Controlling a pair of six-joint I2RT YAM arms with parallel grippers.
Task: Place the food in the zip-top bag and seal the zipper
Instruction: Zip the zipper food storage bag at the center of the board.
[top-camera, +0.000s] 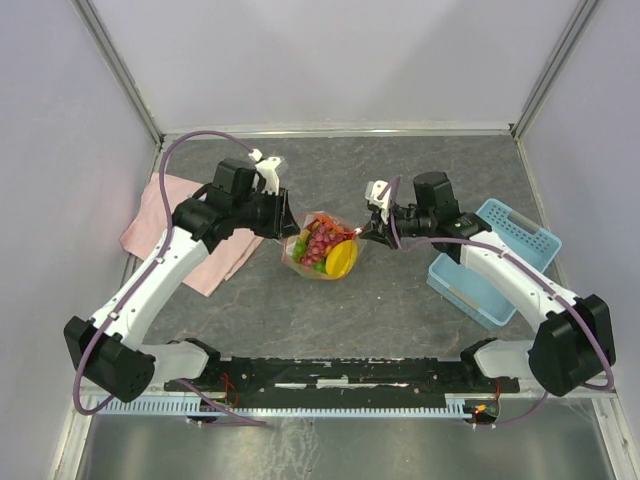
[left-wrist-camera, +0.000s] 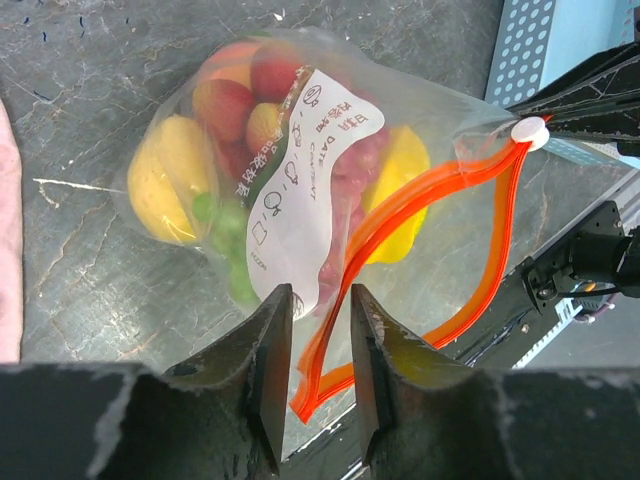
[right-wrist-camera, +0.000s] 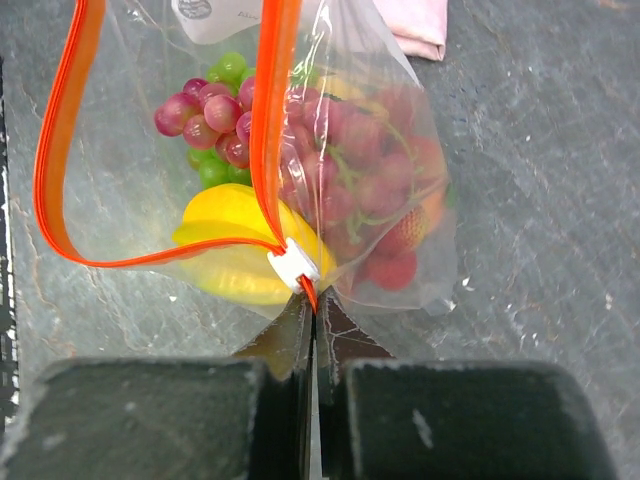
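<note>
Table | cloth, basket flank bag | left gripper apart | right gripper clamps zipper

White arms, black joints, purple cables

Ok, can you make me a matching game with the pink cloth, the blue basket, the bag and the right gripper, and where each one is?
Things:
1. pink cloth
2. blue basket
3. zip-top bag
4. right gripper

Places or states:
A. shut on the end of the zipper
B. at the far left side
C. in the middle, with the food inside
D. at the far right side

Pairs: 1-B, 2-D, 3-C, 4-A.
</note>
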